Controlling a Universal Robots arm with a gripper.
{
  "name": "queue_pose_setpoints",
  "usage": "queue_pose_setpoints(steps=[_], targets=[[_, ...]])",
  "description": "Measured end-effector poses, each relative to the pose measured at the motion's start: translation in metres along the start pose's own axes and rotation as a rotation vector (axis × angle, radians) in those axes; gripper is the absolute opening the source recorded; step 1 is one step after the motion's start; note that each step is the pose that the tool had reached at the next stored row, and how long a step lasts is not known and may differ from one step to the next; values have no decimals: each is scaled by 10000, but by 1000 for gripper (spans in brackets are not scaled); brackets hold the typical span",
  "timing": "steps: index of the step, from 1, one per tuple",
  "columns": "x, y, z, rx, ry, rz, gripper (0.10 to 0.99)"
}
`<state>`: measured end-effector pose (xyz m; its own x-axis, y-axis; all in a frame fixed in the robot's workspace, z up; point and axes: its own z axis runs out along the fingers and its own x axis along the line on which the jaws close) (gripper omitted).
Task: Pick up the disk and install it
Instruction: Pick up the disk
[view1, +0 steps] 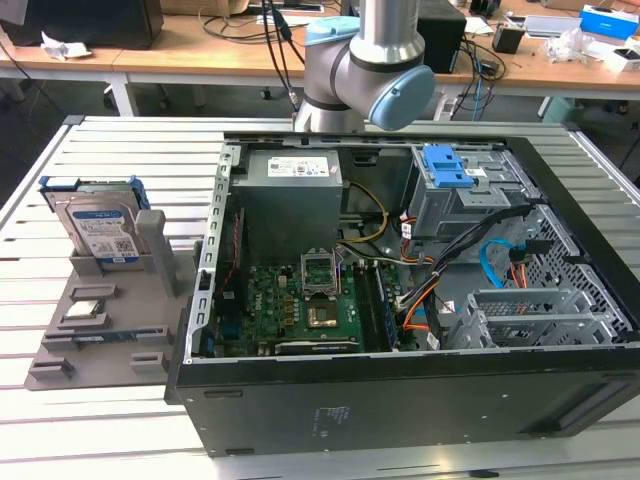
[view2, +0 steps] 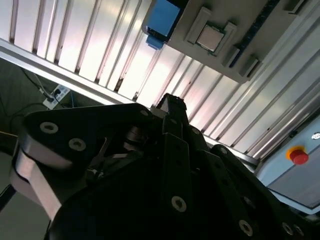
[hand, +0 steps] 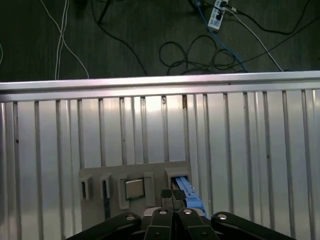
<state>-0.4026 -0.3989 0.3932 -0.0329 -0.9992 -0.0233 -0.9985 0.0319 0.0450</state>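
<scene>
The disk (view1: 100, 225) stands on edge in a grey holder (view1: 150, 300) at the exterior view's left, a silver drive with a white-and-blue label in a blue bracket. Its blue bracket also appears in both wrist views (hand: 189, 192) (view2: 162, 19). My gripper (hand: 172, 194) hangs well above the slatted table with its black fingers together and nothing between them. In the first wrist view its tips line up just beside the disk's bracket. In the second wrist view the gripper (view2: 172, 102) is seen from behind its dark body.
An open computer case (view1: 400, 400) lies at the exterior view's right, with a motherboard (view1: 300, 300), a blue-latched drive cage (view1: 455, 170) and loose cables. The grey holder also carries a square chip (hand: 134, 189). A red stop button (view2: 298, 156) sits off the table. Cables lie on the floor (hand: 200, 50).
</scene>
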Motion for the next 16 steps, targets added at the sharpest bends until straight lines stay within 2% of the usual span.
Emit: queue_pose_setpoints(steps=[3,10,11,13,16], targets=[[0,0,0,-8,13,-291,106],[0,0,0,-8,15,-319,114],[0,0,0,-8,15,-322,169],[0,0,0,-9,15,-329,169],[0,0,-1,-9,16,-342,353]])
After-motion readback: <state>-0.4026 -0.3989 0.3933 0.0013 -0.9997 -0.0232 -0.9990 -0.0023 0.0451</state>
